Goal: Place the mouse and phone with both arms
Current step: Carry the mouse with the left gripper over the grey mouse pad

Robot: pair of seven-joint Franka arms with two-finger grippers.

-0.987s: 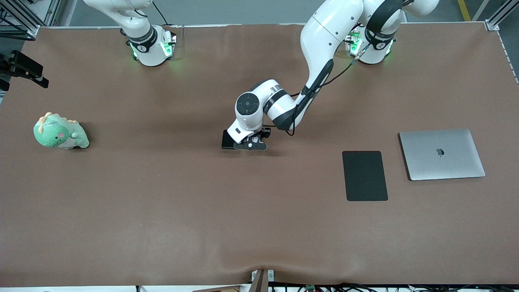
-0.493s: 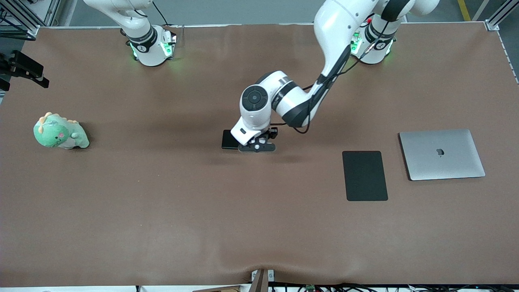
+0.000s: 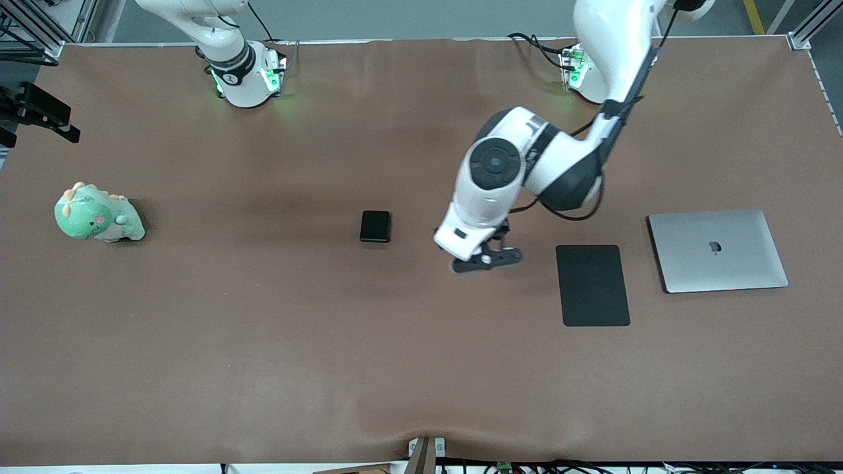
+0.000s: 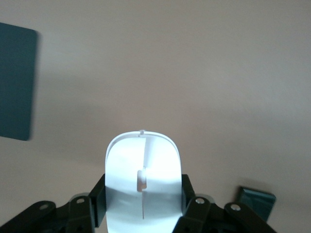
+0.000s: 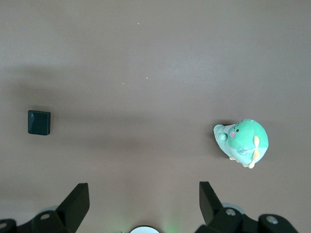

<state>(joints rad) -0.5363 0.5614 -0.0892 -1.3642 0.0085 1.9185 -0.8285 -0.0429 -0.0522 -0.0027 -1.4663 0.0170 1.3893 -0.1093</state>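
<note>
You're in the carry step for the mouse (image 4: pixel 143 187). Your left pincer (image 3: pixel 486 261) is clamped on its flanks, as the left wrist view shows: white shell nose-out between the black fingers (image 4: pixel 95 201), thin seam running down its middle. In the front view the arm's wrist hides the mouse, and the pincer hangs over bare counter (image 3: pixel 263 368) between the phone (image 3: pixel 375 226) and the black mat (image 3: pixel 593 285).

The phone lies flat near the counter's centre, untouched. From the pincer it sits at about 10 o'clock in the front view; the mat is at about 4 o'clock, and the silver laptop (image 3: pixel 718 250) is just past the mat toward the left arm's end.

Your right arm waits; its pincer (image 5: pixel 143 206) stands wide and empty, high over its own end of the counter, looking down on the green plush dinosaur (image 3: pixel 97 215) and the phone.

My judgement: the mat looks like the mouse's destination. The next move calls for carrying it on toward 4 o'clock, centring over the mat, lowering until the base sits flat, then releasing. After that, the phone looks like the right arm's job, and it's a long reach. The glossy slab lies low against the counter, so that grasp will need to come down square on its narrow sides.
</note>
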